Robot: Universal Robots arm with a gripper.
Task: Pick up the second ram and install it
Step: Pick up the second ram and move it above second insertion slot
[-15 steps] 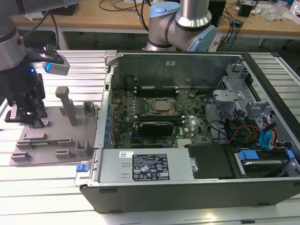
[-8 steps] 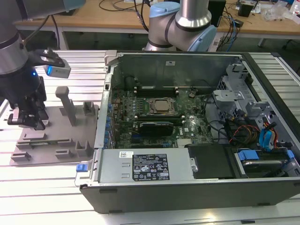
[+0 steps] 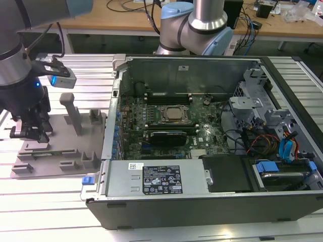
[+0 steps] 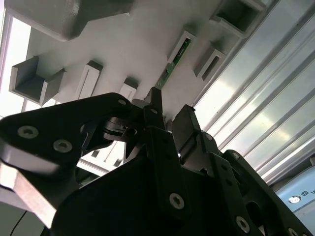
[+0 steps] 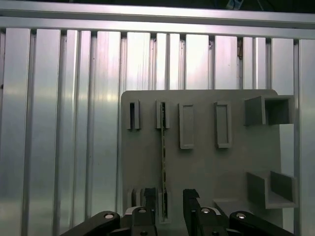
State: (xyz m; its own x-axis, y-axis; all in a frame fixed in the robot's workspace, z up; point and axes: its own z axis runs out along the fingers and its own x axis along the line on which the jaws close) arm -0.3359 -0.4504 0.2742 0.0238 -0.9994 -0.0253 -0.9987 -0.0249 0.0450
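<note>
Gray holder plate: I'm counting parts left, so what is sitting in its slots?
One green ram stick stands on edge in a slot of the holder plate; the other visible slots look empty. The open gripper covers the plate beneath it.

arm (image 3: pixel 15 65): grey-silver, pale-blue caps | jaws: black, silver screws

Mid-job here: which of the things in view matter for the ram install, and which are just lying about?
In the job:
- second ram, standing in the gray holder
- open claw, close to the ram
- motherboard in the open computer case

Lying about:
- power supply
- cables on the back bench
</note>
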